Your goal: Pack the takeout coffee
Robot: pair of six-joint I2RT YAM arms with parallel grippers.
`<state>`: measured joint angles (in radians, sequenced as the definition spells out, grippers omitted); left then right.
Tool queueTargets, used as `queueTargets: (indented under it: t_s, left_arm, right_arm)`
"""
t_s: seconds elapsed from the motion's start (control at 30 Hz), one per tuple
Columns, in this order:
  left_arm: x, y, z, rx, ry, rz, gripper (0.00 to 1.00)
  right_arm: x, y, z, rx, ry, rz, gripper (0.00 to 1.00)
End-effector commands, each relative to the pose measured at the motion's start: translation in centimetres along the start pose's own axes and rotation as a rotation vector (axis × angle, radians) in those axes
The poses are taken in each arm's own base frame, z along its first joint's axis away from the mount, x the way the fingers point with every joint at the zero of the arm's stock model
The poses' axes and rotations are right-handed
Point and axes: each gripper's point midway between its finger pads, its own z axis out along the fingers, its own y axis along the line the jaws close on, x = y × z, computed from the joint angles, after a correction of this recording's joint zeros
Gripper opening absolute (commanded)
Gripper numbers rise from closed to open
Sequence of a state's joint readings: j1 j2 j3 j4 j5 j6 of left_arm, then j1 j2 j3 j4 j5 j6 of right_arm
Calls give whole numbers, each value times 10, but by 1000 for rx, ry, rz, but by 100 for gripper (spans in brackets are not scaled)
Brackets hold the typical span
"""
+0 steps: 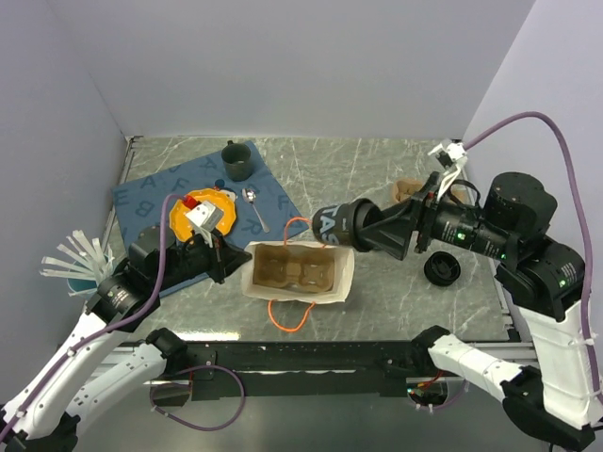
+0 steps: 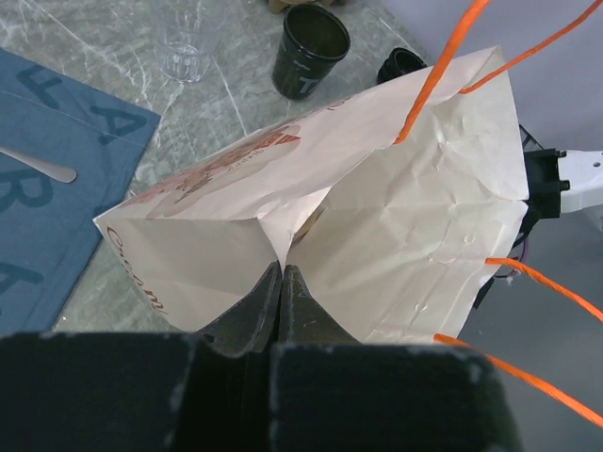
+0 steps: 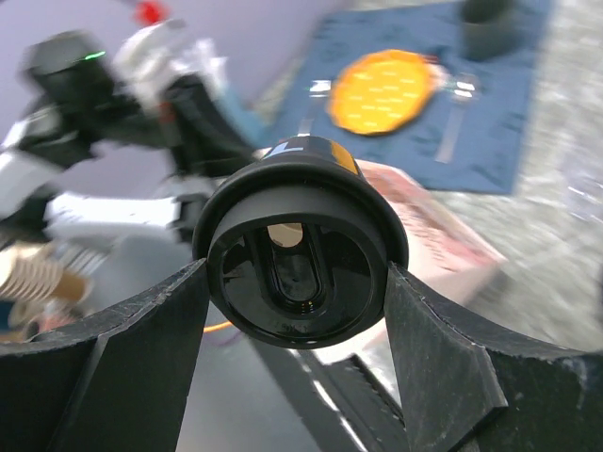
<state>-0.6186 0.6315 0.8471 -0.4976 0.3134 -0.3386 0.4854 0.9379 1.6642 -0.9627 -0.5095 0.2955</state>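
Note:
A white paper bag (image 1: 346, 275) with orange handles stands open in the middle of the table, and a brown pulp tray (image 1: 292, 268) lies inside it. My left gripper (image 1: 237, 261) (image 2: 281, 268) is shut on the fold of the bag's (image 2: 405, 235) left edge. My right gripper (image 1: 352, 226) (image 3: 297, 269) holds a dark takeout coffee cup (image 1: 327, 224) on its side above the bag's far right corner. Both fingers press the sides of its black lid (image 3: 292, 311). In the left wrist view a second dark cup (image 2: 306, 52) stands lidless beyond the bag.
A loose black lid (image 1: 441, 271) lies right of the bag. A blue placemat (image 1: 151, 193) at the left carries an orange plate (image 1: 188, 218), a spoon (image 1: 254, 209) and a dark green mug (image 1: 236, 160). A clear glass (image 2: 188, 38) stands beyond the bag.

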Motion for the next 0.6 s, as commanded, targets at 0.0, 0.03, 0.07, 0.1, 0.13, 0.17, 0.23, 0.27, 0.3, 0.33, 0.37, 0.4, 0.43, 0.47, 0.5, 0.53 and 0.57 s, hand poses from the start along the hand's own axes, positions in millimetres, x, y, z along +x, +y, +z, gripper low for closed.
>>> queueTargets:
  t_s: [0.0,0.03,0.07,0.1,0.13,0.17,0.23,0.27,0.3,0.33,0.37,0.4,0.43,0.47,0.5,0.53,0.57]
  left_arm:
    - [-28,-7,-5,2,-81,12,1]
    - [-28,-8,-5,5,-81,14,1]
    - [-29,-7,-5,0,-85,17,1]
    - [-29,-7,-6,1,-83,18,1]
    - [-30,-7,-5,-1,-83,18,1]
    - [-30,-7,-5,-1,-83,21,1]
    - [-31,-8,-5,5,-86,23,1]
    - [-31,-8,-5,6,-89,22,1]
    - [-32,-9,-5,10,-92,22,1]
    - [-32,-9,-4,11,-95,22,1]
    - [-33,-9,-4,12,-96,19,1]
    - [-34,-10,-4,12,-98,18,1]
    - [-34,-9,-4,7,-98,16,1]
    - [-33,-9,-3,11,-93,13,1]
    - [-32,-9,-3,12,-91,11,1]
    - [-33,-10,-2,14,-94,10,1]
    - [-32,-10,-2,16,-92,3,1]
  right_arm:
    - [-13,43,4,-198,-15,-42,54]
    - [-10,49,7,-220,2,-50,54]
    - [-3,55,16,-237,38,-58,54]
    - [-2,61,18,-249,51,-68,54]
    - [0,64,21,-254,66,-81,53]
    - [10,68,29,-262,116,-84,53]
    - [10,65,39,-227,124,-112,53]
    - [13,65,41,-221,140,-121,52]
    - [13,66,43,-213,141,-137,52]
    - [15,66,45,-205,150,-158,52]
    - [20,64,53,-194,182,-168,52]
    - [26,66,51,-193,216,-181,52]
    - [30,59,60,-151,240,-213,52]
    - [33,59,63,-139,256,-231,52]
    - [38,58,62,-126,279,-250,52]
    - [42,56,68,-101,296,-278,52]
    - [46,55,69,-88,309,-294,52]
